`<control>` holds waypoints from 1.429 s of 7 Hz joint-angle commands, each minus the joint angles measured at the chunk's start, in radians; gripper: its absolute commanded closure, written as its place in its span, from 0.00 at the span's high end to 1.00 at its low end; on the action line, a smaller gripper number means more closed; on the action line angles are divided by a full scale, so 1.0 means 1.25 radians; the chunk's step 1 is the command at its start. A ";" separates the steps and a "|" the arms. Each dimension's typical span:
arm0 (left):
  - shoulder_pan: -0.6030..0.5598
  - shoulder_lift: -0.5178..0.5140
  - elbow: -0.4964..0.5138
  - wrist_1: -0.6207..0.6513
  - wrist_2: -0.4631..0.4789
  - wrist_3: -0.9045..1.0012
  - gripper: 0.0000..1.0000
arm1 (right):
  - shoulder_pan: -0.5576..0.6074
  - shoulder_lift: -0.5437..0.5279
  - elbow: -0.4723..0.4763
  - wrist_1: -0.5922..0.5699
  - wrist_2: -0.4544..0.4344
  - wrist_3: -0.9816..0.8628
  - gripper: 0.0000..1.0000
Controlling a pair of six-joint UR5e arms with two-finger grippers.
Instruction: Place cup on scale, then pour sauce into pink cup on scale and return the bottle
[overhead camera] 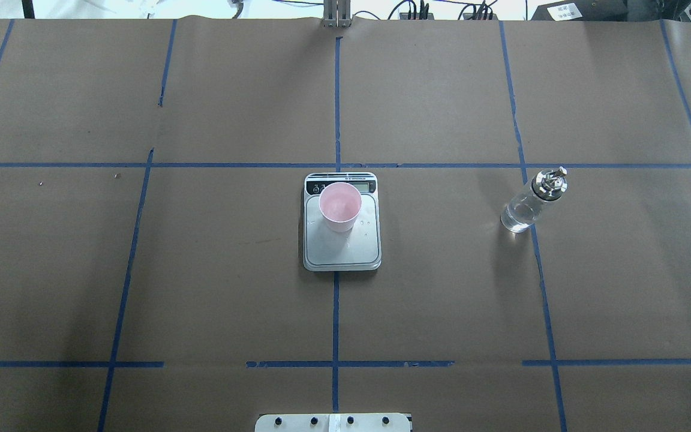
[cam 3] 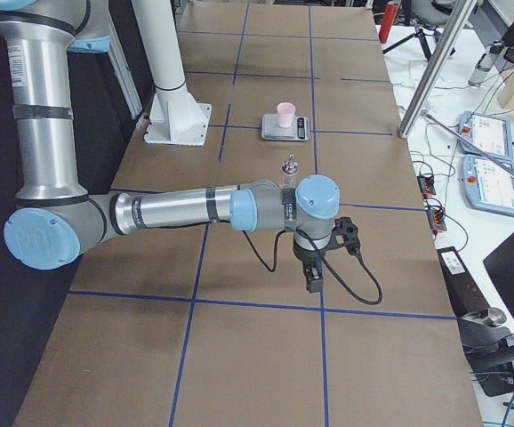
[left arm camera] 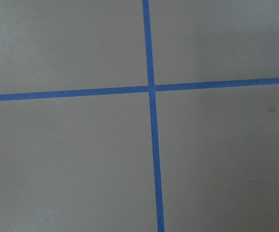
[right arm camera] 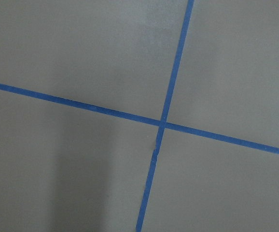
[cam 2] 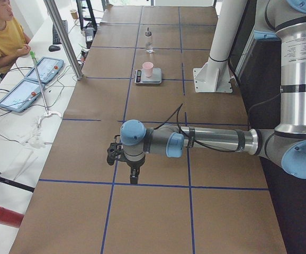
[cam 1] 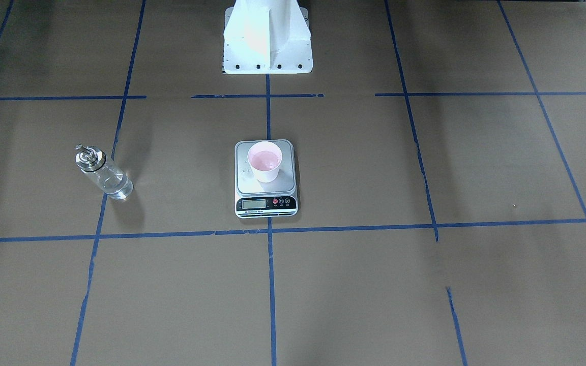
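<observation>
Bottle [overhead camera: 528,204] stands upright on robot's R side of table [overhead camera: 441,300], well apart from cup [overhead camera: 340,207] on scale [overhead camera: 342,249], nearer R gripper [cam 3: 313,277] than L gripper [cam 2: 134,175]; can't tell if either's gaping or closed.

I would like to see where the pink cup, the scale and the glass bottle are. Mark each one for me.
cup [cam 1: 266,174], exterior front-facing view, on its outer wall.
scale [cam 1: 253,204], exterior front-facing view, on its display.
bottle [cam 1: 110,179], exterior front-facing view, on its glass body.
</observation>
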 commanded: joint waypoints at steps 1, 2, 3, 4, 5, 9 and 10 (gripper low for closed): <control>0.002 -0.014 -0.017 0.094 0.001 0.014 1.00 | -0.003 0.030 0.002 -0.054 -0.006 0.000 1.00; 0.002 -0.015 0.028 0.035 0.001 0.013 1.00 | -0.003 0.030 0.004 -0.056 -0.006 0.000 1.00; 0.002 -0.014 0.068 -0.029 0.001 0.014 1.00 | -0.004 0.033 0.009 -0.055 -0.013 0.000 1.00; 0.002 -0.015 0.065 -0.060 0.030 0.013 1.00 | -0.009 0.033 0.010 -0.055 -0.013 -0.001 1.00; 0.002 -0.020 0.069 -0.072 0.092 0.014 1.00 | -0.013 0.031 0.031 -0.057 -0.013 -0.001 1.00; 0.003 -0.022 0.095 -0.092 0.042 0.010 1.00 | -0.033 -0.008 0.028 -0.055 -0.021 -0.001 1.00; 0.002 -0.022 0.098 -0.096 0.042 0.013 1.00 | -0.034 -0.011 0.026 -0.052 -0.022 -0.001 1.00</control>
